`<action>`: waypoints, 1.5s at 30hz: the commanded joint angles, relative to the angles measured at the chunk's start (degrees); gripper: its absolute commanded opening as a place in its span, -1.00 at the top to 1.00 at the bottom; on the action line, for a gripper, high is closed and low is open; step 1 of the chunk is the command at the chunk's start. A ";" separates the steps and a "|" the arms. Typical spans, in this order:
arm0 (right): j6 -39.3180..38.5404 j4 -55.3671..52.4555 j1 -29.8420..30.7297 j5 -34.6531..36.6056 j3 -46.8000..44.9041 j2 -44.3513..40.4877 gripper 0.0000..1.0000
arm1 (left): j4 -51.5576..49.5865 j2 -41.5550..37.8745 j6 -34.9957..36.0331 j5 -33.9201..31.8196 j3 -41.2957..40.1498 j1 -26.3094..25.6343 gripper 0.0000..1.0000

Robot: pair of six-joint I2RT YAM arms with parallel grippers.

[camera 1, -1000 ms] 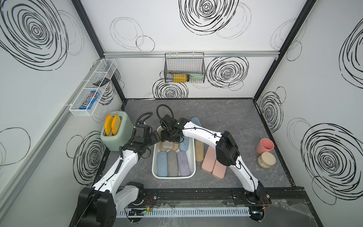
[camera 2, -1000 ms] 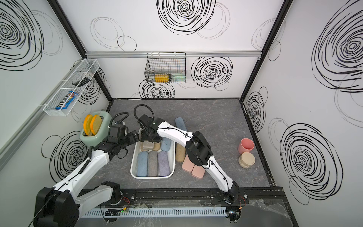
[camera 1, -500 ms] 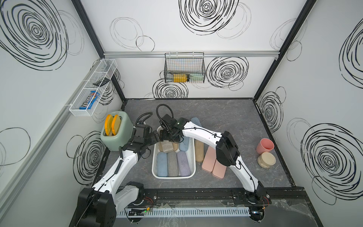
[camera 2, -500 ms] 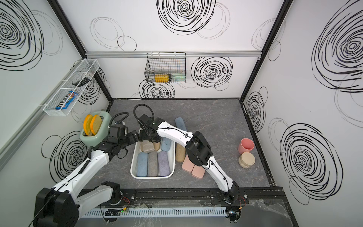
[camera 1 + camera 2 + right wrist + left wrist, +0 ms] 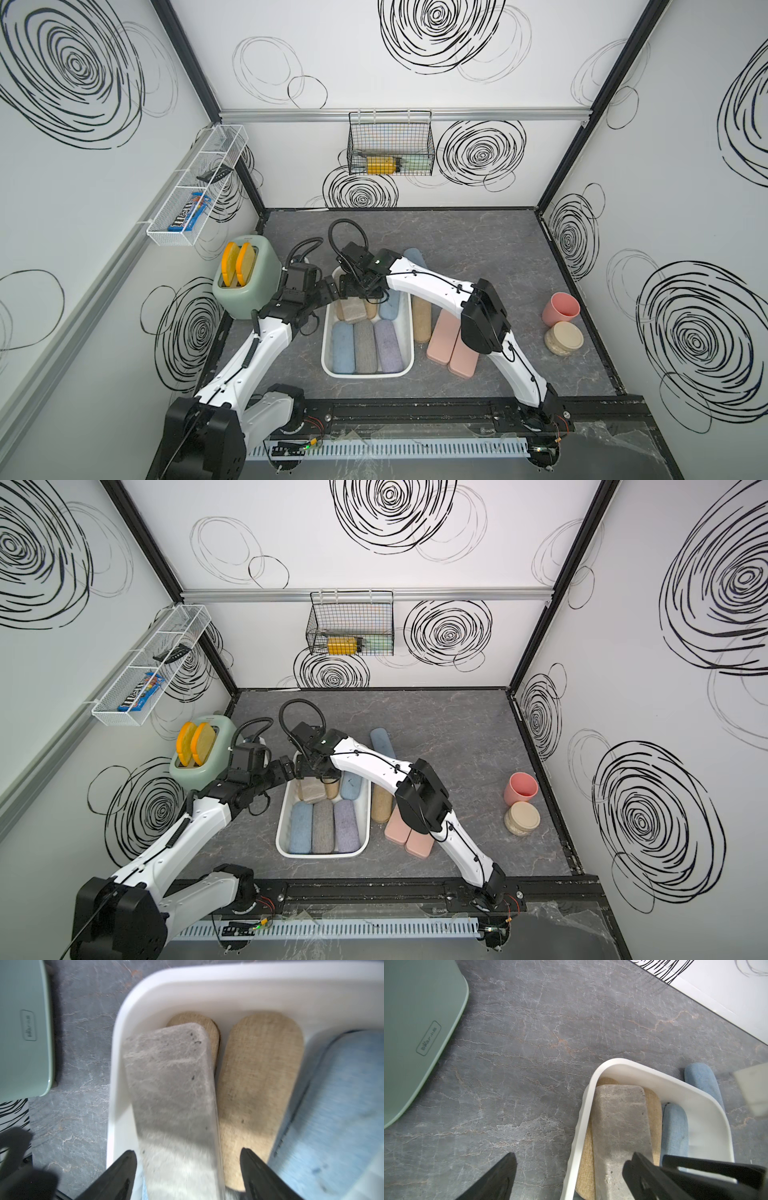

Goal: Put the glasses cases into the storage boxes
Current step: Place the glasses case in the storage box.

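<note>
Grey marble tabletop underlies the white storage box, where my right pincer stands open astride the grey-beige case resting beneath it, my left pincer open and empty alongside; it still lies askew on top of a tan case, so next I must keep adjusting it in the box.
</note>
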 commanded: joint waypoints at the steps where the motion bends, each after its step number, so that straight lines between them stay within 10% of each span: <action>1: -1.35 -2.09 2.50 4.57 -2.99 -7.51 -0.62 | 1.25 -0.73 -0.35 0.32 1.45 -0.23 -0.81; 7: -0.66 1.61 6.31 4.62 -15.63 -13.84 0.14 | 1.15 -0.74 -0.30 0.26 1.36 -0.27 -0.81; 13: 0.69 11.28 7.66 -0.33 -27.15 -15.86 0.44 | 1.26 -0.39 -0.30 0.54 1.36 -0.22 -0.81; 37: -0.84 12.82 4.03 -3.35 -15.82 -5.60 0.51 | 1.26 -0.47 -0.04 0.53 1.36 -1.41 -0.81; 45: -0.92 9.74 5.09 3.22 -19.95 -14.04 0.34 | 1.49 -1.07 0.05 0.48 1.45 -1.15 -0.84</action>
